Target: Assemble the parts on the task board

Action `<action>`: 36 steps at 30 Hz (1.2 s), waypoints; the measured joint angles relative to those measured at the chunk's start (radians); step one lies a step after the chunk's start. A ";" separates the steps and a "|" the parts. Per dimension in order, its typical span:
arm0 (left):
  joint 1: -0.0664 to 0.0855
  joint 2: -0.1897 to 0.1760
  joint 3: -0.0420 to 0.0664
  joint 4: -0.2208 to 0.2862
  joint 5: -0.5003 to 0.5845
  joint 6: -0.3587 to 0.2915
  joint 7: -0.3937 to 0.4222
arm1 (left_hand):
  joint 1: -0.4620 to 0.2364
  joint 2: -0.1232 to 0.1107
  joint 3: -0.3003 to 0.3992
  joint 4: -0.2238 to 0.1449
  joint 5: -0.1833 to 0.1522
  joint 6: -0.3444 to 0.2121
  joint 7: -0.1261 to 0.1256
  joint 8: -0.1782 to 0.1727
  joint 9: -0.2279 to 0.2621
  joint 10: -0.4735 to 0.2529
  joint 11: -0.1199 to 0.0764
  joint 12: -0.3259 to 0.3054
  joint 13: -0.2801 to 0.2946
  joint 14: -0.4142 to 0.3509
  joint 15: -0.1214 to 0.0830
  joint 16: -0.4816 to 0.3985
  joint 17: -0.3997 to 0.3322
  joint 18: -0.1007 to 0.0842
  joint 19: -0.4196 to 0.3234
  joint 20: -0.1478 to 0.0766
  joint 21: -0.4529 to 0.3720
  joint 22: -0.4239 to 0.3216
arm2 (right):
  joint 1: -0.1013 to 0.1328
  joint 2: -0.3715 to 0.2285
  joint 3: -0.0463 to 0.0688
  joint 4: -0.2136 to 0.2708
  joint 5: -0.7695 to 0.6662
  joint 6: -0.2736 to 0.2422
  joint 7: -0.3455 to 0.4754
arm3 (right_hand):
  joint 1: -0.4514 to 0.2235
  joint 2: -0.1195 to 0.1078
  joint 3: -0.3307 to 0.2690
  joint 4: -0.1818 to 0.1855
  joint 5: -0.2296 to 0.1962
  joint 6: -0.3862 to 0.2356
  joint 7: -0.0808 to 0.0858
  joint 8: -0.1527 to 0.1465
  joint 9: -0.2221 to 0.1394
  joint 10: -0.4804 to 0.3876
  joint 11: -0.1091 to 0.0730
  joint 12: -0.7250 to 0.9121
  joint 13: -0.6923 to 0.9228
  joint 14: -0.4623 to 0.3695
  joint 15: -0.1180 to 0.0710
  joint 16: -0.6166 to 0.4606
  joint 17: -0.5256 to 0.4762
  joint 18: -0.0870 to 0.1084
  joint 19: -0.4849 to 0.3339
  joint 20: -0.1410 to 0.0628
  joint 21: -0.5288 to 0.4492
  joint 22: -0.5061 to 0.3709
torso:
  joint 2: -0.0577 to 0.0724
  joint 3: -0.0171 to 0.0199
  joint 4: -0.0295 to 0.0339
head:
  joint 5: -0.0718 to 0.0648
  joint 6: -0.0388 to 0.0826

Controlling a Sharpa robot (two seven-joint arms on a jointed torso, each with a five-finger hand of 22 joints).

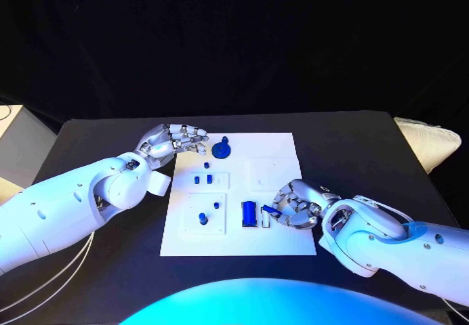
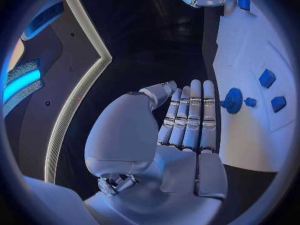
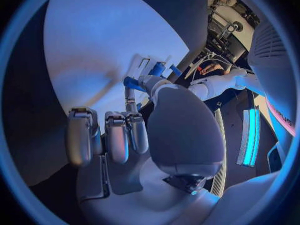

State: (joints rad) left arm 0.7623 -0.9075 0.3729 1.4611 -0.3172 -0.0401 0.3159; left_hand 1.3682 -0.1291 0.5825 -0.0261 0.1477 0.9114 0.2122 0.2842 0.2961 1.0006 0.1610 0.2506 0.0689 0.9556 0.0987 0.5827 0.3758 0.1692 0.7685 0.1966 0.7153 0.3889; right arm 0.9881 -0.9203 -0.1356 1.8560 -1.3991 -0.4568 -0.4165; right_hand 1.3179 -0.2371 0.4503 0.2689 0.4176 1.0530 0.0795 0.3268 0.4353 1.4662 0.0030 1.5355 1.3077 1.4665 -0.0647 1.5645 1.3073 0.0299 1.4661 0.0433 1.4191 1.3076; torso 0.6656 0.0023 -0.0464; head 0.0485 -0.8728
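- White task board [image 1: 278,145] lies flat in the middle of your black table [image 1: 362,145], with small blue parts on it.
- Your left hand [image 1: 174,140] sits at the board's far left corner. In the left wrist view its fingers [image 2: 190,116] are straight, side by side, and hold nothing.
- A round blue part [image 1: 223,148] lies on the board just beside those fingertips. The left wrist view shows it [image 2: 233,100] close to them, but you cannot tell there if they touch it.
- A tiny blue part [image 1: 208,164] lies a little nearer to you than the round one.
- Two small blue parts [image 1: 202,180] sit side by side in a raised white square on the board's left side.
- Two blue pegs stand in another white square, nearer to you.
- A long blue block [image 1: 249,214] lies near the board's middle, close to your right hand [image 1: 296,206].
- Your right hand hovers over the board's right side, with its fingers curled in. It pinches a small blue piece [image 1: 274,212] at its fingertips; the right wrist view shows the piece [image 3: 132,82] too.
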 measured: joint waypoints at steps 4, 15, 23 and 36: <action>-0.001 0.000 0.000 0.001 0.001 0.001 0.000 | 0.000 0.000 0.000 0.000 0.000 0.000 0.000 0.000 0.000 0.000 0.000 0.000 0.000 0.000 0.000 0.000 0.000 0.000 0.000 0.000 0.000 0.000 | -0.001 0.009 0.000 -0.008 0.003 0.008 -0.010 | -0.026 -0.003 0.002 0.003 0.001 0.000 0.000 0.002 0.002 0.000 0.000 0.000 0.000 0.000 0.000 0.000 0.000 0.000 0.000 0.000 0.000 0.000 | 0.000 0.0001 -0.0003 | -0.001 0.000; -0.001 0.000 0.000 0.004 0.005 0.003 0.000 | 0.000 0.000 0.000 0.000 0.000 0.000 0.000 0.000 0.000 0.000 0.000 0.000 0.000 0.000 0.000 0.000 0.000 0.000 0.000 0.000 0.000 0.000 | -0.001 0.027 0.000 -0.014 0.006 0.022 -0.045 | -0.168 0.018 -0.073 0.022 -0.114 -0.001 0.001 0.014 0.002 0.000 0.000 0.007 0.000 0.000 0.000 0.000 0.000 0.000 0.000 0.000 0.007 0.000 | -0.001 -0.0003 -0.0001 | 0.000 0.000; -0.001 -0.001 0.000 0.005 0.007 0.003 0.000 | 0.000 0.000 0.000 0.000 0.000 0.000 0.000 0.000 0.000 0.000 0.000 0.000 0.000 0.000 0.000 0.000 0.000 0.000 0.000 0.000 0.000 0.000 | -0.001 0.030 0.000 -0.010 0.005 0.024 -0.058 | -0.177 0.022 -0.083 0.022 -0.114 -0.001 0.001 0.014 0.002 0.000 0.000 0.012 0.000 0.000 0.000 0.000 0.000 0.000 0.000 0.000 0.012 0.000 | -0.001 0.0001 -0.0007 | 0.001 0.000; -0.001 -0.001 0.000 0.004 0.009 0.005 0.000 | -0.003 0.003 0.000 0.000 0.000 -0.004 0.004 0.000 0.000 -0.004 -0.004 0.000 0.000 0.000 0.000 0.000 0.000 0.000 0.000 0.000 -0.004 -0.001 | -0.003 0.037 -0.001 -0.016 0.005 0.066 -0.071 | -0.181 0.019 -0.092 0.014 -0.108 -0.001 0.001 0.014 0.002 0.000 0.000 0.016 0.000 0.000 0.000 0.000 0.000 0.000 0.000 0.000 0.012 0.000 | -0.001 0.0006 -0.0011 | -0.001 0.000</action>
State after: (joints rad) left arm 0.7610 -0.9081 0.3730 1.4654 -0.3081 -0.0355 0.3162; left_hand 1.3653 -0.1263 0.5825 -0.0261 0.1477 0.9077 0.2158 0.2842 0.2960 0.9970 0.1572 0.2506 0.0689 0.9557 0.0987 0.5827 0.3757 0.1692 0.7685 0.1966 0.7114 0.3879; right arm 0.9856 -0.8829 -0.1368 1.8401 -1.3936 -0.3910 -0.4877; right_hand 1.1370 -0.2184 0.3586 0.2829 0.3099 1.0520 0.0805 0.3408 0.4376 1.4662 0.0030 1.5520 1.3073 1.4664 -0.0646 1.5645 1.3073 0.0299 1.4661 0.0432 1.4308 1.3075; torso 0.6647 0.0029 -0.0475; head 0.0478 -0.8728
